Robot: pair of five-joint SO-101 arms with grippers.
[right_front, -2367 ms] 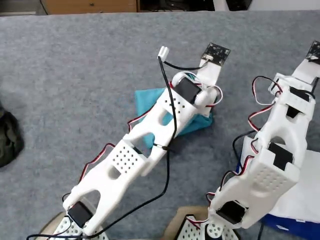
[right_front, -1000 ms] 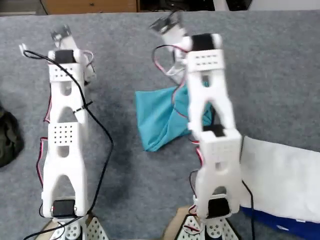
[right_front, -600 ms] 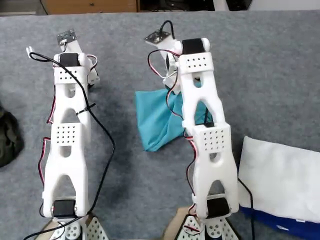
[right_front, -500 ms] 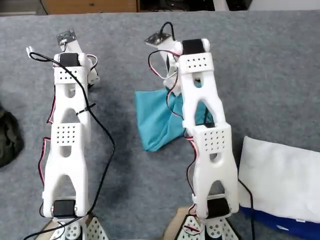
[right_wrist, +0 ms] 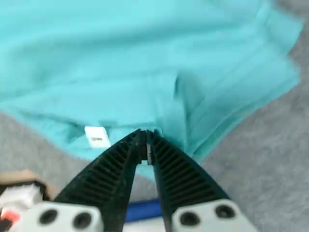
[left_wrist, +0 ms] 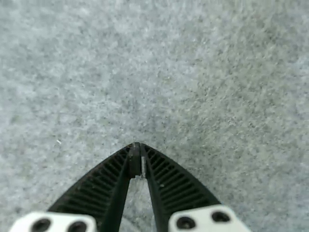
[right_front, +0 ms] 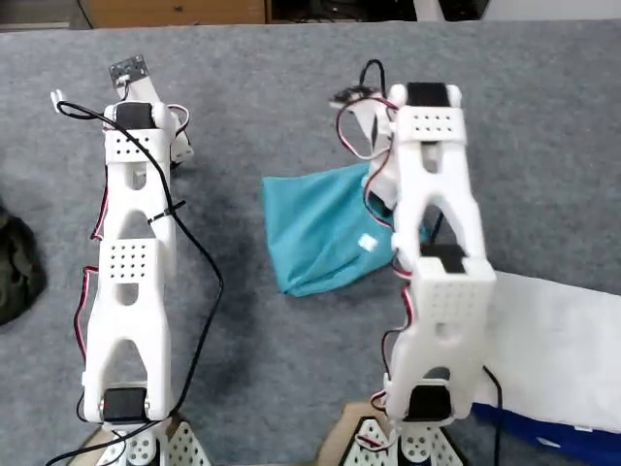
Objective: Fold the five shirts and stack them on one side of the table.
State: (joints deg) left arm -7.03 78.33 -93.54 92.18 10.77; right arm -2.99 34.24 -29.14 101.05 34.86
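Loose shirt [right_front: 320, 233] mid-bench [right_front: 543, 116]. Left arm [right_front: 131, 262] well apart on its left; right arm [right_front: 437, 243] over its right edge. Shirt stack [right_front: 563, 340] further right, near edge.

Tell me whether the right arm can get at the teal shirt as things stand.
Probably yes: the right gripper sits right over the teal shirt, nothing between them. Its jaws are shut, so they must open first.
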